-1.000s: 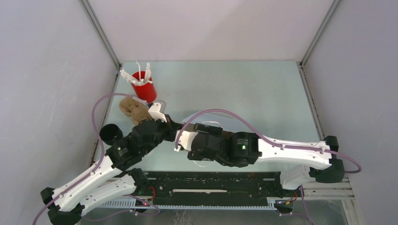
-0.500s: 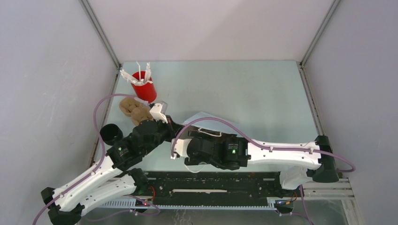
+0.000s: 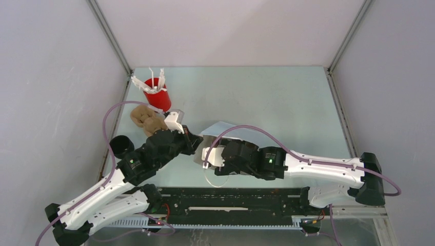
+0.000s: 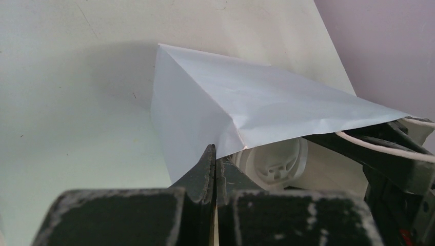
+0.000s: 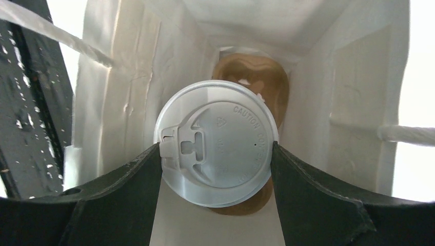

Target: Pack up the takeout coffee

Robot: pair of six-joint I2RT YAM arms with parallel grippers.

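Right wrist view: the takeout coffee (image 5: 218, 128) is seen from its lid end, clamped at the rim between the widely spread fingers of the right gripper (image 5: 216, 154). It is already carried inside the mouth of the white paper bag (image 5: 128, 77), whose walls are seen on both sides of it. A brown moulded piece (image 5: 251, 72) is glimpsed deeper in, behind the cup. In the left wrist view the left gripper (image 4: 214, 171) is shown pressed together on the bag's folded edge, by which the mouth is judged to be kept lifted and open. In the top view the bag is found lying near the middle of the table (image 3: 287, 102), with the red cup (image 3: 158, 96) of cutlery well apart at the far left. Against a second ago, more of the bag's white panel is uncovered on the far side of the right wrist, and the right arm is shifted a little to the right; the grip on the cup is unchanged. Insertion is therefore judged to be under way: the cup has yet to be pushed to the bag's bottom and let go
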